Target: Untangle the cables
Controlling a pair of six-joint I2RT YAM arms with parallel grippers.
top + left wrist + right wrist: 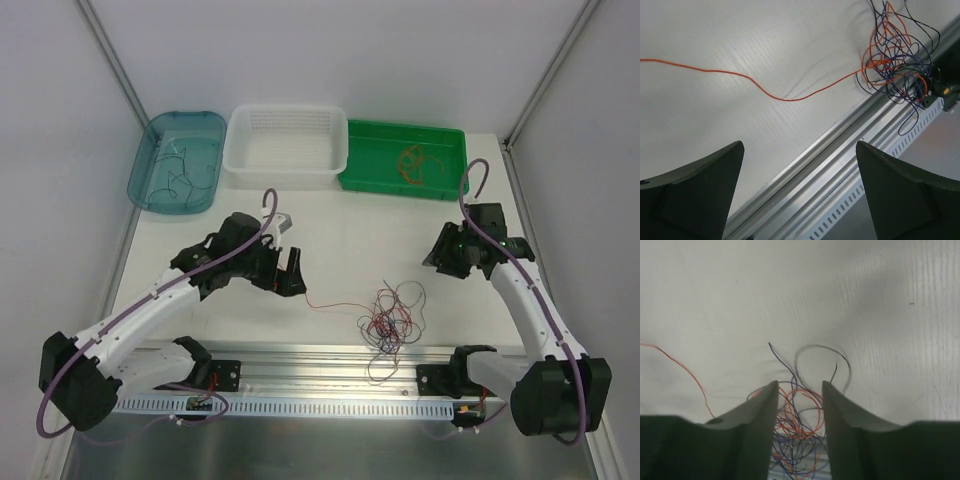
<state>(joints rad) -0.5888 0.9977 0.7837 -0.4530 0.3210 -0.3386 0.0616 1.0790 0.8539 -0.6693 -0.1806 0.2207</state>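
The left arm (140, 318) and right arm (527, 300) are showing white link shells between chunky black joint housings — each is wearing a thin purple hose (463, 195) that is arching off its wrist. Up close, the fingers (695, 197) are reading as dark, matte, smooth-faced wedges.

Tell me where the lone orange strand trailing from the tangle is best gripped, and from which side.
Grip the orange strand mid-run, left of the tangle, coming straight down with the left end effector. There it lies flat and alone on the table, away from the loops.
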